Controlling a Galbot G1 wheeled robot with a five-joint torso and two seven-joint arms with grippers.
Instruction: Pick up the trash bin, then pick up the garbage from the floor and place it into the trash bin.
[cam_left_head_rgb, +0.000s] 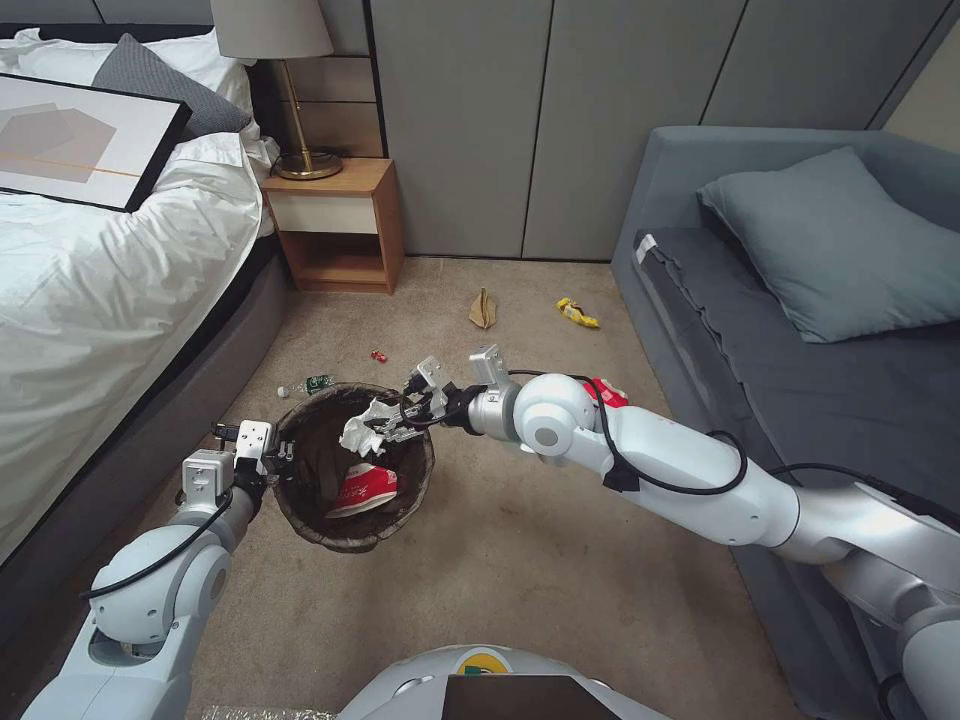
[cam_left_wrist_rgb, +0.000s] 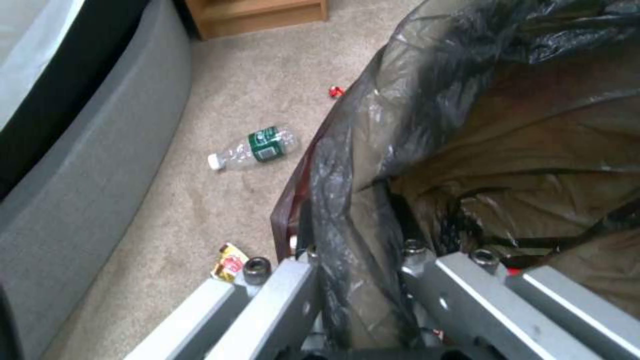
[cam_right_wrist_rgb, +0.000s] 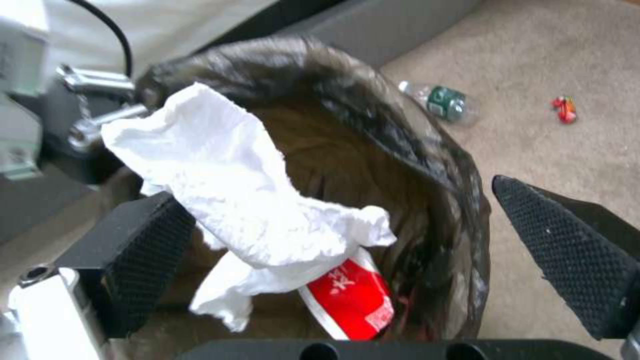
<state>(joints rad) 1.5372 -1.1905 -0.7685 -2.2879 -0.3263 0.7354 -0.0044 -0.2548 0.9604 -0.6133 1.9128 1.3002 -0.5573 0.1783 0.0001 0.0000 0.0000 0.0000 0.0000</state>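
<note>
The trash bin (cam_left_head_rgb: 350, 541), lined with a dark bag, hangs just above the carpet floor (cam_left_head_rgb: 520, 560). My left gripper (cam_left_head_rgb: 278, 450) is shut on the left rim of the trash bin (cam_left_wrist_rgb: 467, 125), one finger (cam_left_wrist_rgb: 267, 300) outside and the other inside. My right gripper (cam_left_head_rgb: 405, 408) hovers over the bin mouth, open. A crumpled white tissue (cam_right_wrist_rgb: 233, 190) drapes between its pads (cam_right_wrist_rgb: 133, 260), leaning on one of them. A red-and-white wrapper (cam_left_head_rgb: 362, 490) lies in the bin. On the floor lie a green-labelled bottle (cam_left_head_rgb: 310, 384), a small red wrapper (cam_left_head_rgb: 379, 355), a brown paper bag (cam_left_head_rgb: 483, 308) and a yellow packet (cam_left_head_rgb: 577, 313).
A bed (cam_left_head_rgb: 100, 300) runs along the left, with a wooden nightstand (cam_left_head_rgb: 335, 225) and lamp at its head. A grey sofa (cam_left_head_rgb: 800, 330) lines the right side. A red item (cam_left_head_rgb: 610, 392) peeks out behind my right arm. A small yellow-red packet (cam_left_wrist_rgb: 230, 261) lies under the bin's edge.
</note>
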